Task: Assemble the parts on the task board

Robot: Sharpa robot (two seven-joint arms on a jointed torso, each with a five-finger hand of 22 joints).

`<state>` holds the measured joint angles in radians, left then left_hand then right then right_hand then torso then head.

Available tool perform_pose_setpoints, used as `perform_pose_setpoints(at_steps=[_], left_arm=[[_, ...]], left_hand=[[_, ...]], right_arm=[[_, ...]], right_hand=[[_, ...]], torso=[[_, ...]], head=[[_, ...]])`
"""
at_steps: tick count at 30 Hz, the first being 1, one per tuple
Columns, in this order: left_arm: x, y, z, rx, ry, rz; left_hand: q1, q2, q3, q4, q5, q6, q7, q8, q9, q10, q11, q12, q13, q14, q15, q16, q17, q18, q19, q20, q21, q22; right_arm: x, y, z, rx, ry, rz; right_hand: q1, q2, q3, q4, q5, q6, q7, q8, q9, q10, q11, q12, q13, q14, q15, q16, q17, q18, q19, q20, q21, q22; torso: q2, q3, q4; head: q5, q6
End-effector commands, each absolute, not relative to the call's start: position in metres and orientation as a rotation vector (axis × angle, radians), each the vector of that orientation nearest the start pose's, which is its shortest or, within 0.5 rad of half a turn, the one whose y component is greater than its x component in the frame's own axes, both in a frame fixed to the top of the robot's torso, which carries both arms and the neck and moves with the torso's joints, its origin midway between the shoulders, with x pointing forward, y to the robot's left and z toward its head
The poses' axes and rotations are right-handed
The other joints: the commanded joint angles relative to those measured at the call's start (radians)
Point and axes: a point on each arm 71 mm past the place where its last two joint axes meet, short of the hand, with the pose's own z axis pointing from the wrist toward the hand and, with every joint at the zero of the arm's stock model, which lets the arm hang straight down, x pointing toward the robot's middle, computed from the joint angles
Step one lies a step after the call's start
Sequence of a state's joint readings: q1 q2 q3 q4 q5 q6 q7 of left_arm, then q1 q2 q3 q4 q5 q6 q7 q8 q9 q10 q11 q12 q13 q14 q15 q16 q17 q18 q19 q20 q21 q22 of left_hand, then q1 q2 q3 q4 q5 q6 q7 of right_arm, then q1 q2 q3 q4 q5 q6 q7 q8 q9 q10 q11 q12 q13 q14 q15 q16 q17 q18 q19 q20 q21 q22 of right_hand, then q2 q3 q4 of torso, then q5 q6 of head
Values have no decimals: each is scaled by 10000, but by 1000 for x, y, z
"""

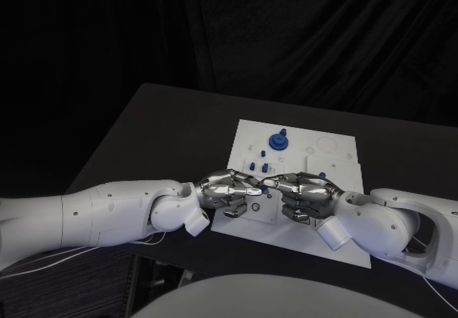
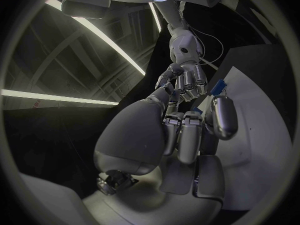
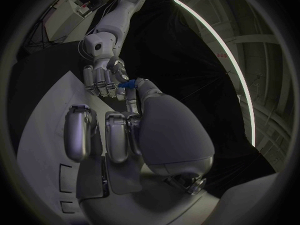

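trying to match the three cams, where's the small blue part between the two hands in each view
Head view: the blue part sits where the left hand and right hand meet, over the board's near half.
Left wrist view: the part is hidden where the fingertips meet; the blue beside the right hand is another piece.
Right wrist view: the part is at the fingertips, next to the left hand.
Shared landmark: the white board.

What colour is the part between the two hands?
Blue part, clearest in the right wrist view.
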<state>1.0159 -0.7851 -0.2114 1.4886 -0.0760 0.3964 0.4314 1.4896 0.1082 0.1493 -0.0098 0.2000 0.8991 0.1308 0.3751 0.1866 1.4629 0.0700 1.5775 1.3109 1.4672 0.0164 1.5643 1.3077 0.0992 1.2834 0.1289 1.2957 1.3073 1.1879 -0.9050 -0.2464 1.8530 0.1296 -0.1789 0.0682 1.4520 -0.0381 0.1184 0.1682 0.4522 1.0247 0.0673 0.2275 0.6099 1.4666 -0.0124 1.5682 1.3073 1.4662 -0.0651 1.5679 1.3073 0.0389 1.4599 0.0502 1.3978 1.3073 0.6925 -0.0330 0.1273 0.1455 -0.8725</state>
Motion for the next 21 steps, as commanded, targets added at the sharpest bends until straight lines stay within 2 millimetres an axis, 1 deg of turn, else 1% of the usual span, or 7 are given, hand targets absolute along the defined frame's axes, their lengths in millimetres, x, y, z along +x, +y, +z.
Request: perform_pose_setpoints(at_steps=[1,5,12,14,15,16,21], left_arm=[[390,157,-306,-10868,19866,-21589],[390,157,-306,-10880,19848,-21536],[390,157,-306,-10890,19845,-21496],[390,157,-306,-10895,19850,-21481],[390,158,-306,-10900,19854,-21467],[390,158,-306,-10907,19857,-21446],[391,160,-307,-10958,19868,-21271]], left_hand=[[172,124,-3,-79,148,128,-9,84,117,1079,-76,-67,2599,1036,-13,65,2631,-148,61,-3,14,1253],[188,135,-20,-141,426,279,-45,143,349,1079,-110,-67,2599,1036,-44,65,2631,-163,131,-31,69,1287],[193,149,-6,-162,513,375,-78,174,461,1079,-140,-67,2599,1036,-66,65,2631,-175,182,-50,112,1311],[191,148,-3,-167,526,402,-87,180,490,1079,-150,-67,2599,1036,-74,65,2631,-172,178,-56,107,1309],[188,148,-2,-168,531,416,-91,183,505,1079,-156,-67,2599,1036,-78,65,2631,-174,185,-59,113,1312],[183,146,-2,-170,536,434,-97,186,526,1079,-166,-67,2599,1036,-85,65,2631,-174,189,-65,115,1314],[173,143,3,-174,542,467,-110,187,571,1079,-187,-67,2599,1036,-101,65,2631,-171,182,-78,105,1310]], right_arm=[[364,-142,-249,14028,21796,15633],[364,-142,-249,14029,21816,15634],[364,-144,-249,14030,21794,15663],[365,-145,-249,14025,21748,15695],[365,-145,-249,14001,21698,15716],[366,-146,-248,13930,21644,15728],[368,-152,-246,13084,21415,15795]], right_hand=[[37,131,-81,16,-47,-8,-40,54,-11,1042,74,26,2635,1046,60,29,2635,65,-24,37,-41,2027],[54,146,-95,15,-65,-12,-40,61,-17,1042,73,26,2635,1046,60,29,2635,65,-24,37,-39,2027],[86,167,-166,24,-105,-57,-27,67,-44,1042,80,26,2635,1046,62,29,2635,83,-70,39,-110,2002],[106,188,-287,65,-64,-175,20,57,-98,1042,117,26,2635,1046,91,29,2635,121,-180,56,-272,1946],[145,217,-389,101,-20,-324,80,48,-166,1042,174,26,2635,1046,136,29,2635,169,-331,93,-488,1872],[204,229,-542,178,47,-714,242,-32,-326,541,334,-379,2223,1026,271,-3,2606,335,-871,198,-1241,1614],[335,196,-854,378,28,-1316,475,23,-620,-757,555,-1420,1208,468,486,-803,1918,634,-1950,420,-2623,1133]], torso=[[-4,-6,-2],[-7,-8,-2],[-2,-6,6],[0,-4,7],[2,-4,7],[1,-5,3],[-5,-2,-1]], head=[[10,-2],[6,-2],[-25,-2],[-37,-2],[-45,-2],[-49,-2],[-73,-2]])
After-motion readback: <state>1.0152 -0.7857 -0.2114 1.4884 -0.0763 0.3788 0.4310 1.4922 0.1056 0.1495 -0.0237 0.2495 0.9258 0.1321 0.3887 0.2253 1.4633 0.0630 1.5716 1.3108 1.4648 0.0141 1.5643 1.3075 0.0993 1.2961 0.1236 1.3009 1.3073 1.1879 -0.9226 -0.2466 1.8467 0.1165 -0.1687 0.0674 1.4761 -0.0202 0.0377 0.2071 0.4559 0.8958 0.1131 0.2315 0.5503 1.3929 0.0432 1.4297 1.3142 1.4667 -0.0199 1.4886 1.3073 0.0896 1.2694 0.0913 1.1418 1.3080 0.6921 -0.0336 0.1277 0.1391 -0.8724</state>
